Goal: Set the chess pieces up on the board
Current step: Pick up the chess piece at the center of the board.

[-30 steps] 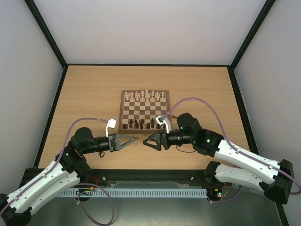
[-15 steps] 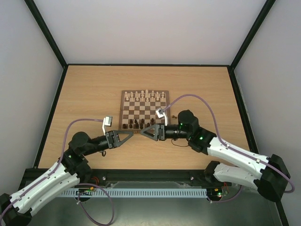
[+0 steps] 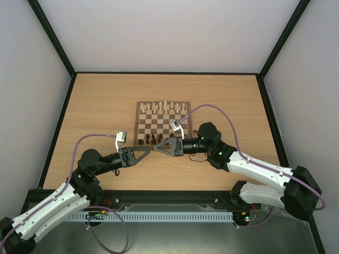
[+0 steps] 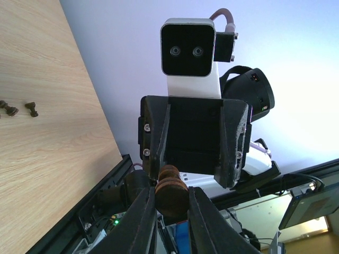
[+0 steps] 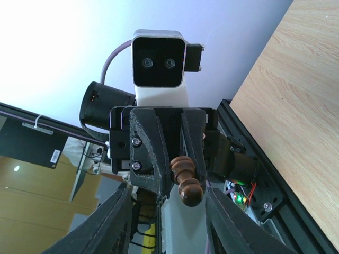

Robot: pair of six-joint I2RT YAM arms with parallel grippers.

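Observation:
The board (image 3: 138, 119) lies mid-table with pale chessmen (image 3: 164, 107) along its far rows and dark chess pieces (image 3: 153, 139) on its near rows. My left gripper (image 3: 150, 151) points right, just in front of the board. It is shut on the base of a dark brown pawn (image 4: 169, 179). My right gripper (image 3: 158, 151) faces it tip to tip. In the right wrist view the pawn (image 5: 189, 185) sticks out head first between my right gripper's (image 5: 167, 191) spread fingers (image 5: 117, 222), and a gap shows on each side. Two loose dark pieces (image 4: 20, 109) lie on the table.
The wooden table (image 3: 95, 106) is framed by a black rail (image 3: 63, 114) and white walls. Both arms reach in from the near edge. Purple cables (image 3: 217, 108) arc over the right arm and close to the board's right side.
My right gripper has swung left to meet the left gripper's tip, and its jaws have narrowed around the pawn. The left gripper shifted slightly up and left, still shut on the pawn.

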